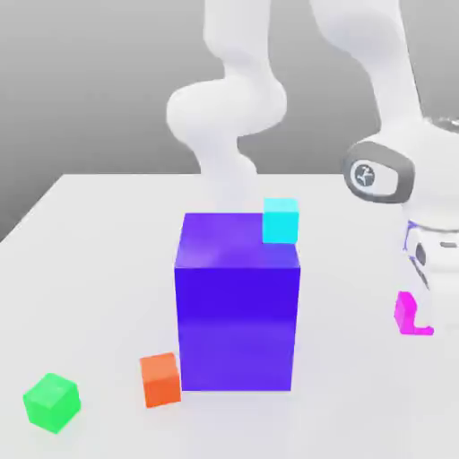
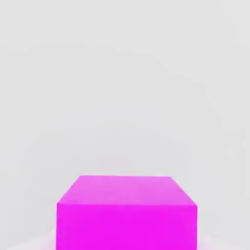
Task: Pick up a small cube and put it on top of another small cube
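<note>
- the pink cube (image 1: pixel 410 315) sits on the worktop (image 1: pixel 99 269) near its edge at the exterior view's right, partly hidden by the arm's hand.
- in the hand view the pink cube (image 2: pixel 127 215) lies close under the camera, its top face and one side face showing, with bare pale worktop (image 2: pixel 122 73) beyond it.
- the arm (image 1: pixel 394 170) bends down over that same edge; its white wrist and hand hang just above the pink cube.
- the claw is somewhere at the pink cube, but i cannot tell how far open it is or whether it has hold of anything.
- a big blue block (image 1: pixel 237 305) stands upright near the middle of the worktop, well apart from the pink cube.
- a cyan cube (image 1: pixel 280 220) shows at the block's top far corner; whether it rests on the block or stands behind it i cannot tell.
- an orange cube (image 1: pixel 160 379) sits on the worktop touching or just beside the block's near lower corner.
- a green cube (image 1: pixel 51 402) lies near the worktop's near corner at the exterior view's left, apart from the orange cube.
</note>
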Action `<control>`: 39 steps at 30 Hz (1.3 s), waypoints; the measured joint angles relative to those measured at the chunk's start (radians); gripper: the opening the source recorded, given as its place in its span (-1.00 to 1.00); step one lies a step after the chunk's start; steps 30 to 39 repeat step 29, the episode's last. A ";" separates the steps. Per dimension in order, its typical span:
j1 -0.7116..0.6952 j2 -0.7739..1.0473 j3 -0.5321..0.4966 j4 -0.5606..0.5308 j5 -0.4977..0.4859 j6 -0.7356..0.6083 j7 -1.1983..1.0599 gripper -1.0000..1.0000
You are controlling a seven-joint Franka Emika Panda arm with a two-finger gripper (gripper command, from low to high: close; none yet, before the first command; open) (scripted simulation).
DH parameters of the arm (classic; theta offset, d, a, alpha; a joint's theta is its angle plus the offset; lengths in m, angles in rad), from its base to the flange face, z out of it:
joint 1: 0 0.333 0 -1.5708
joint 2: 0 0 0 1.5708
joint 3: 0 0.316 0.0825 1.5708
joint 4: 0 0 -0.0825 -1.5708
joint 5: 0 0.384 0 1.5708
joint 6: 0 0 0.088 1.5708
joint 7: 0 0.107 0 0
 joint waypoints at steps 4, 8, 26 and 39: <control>-0.094 0.036 -0.080 0.076 0.012 -0.034 -0.081 -1.00; -0.227 0.045 -0.162 0.119 0.055 -0.075 -0.194 -1.00; -0.752 0.158 -0.353 0.173 0.388 -0.081 -0.695 1.00; -0.752 0.158 -0.353 0.173 0.388 -0.081 -0.695 1.00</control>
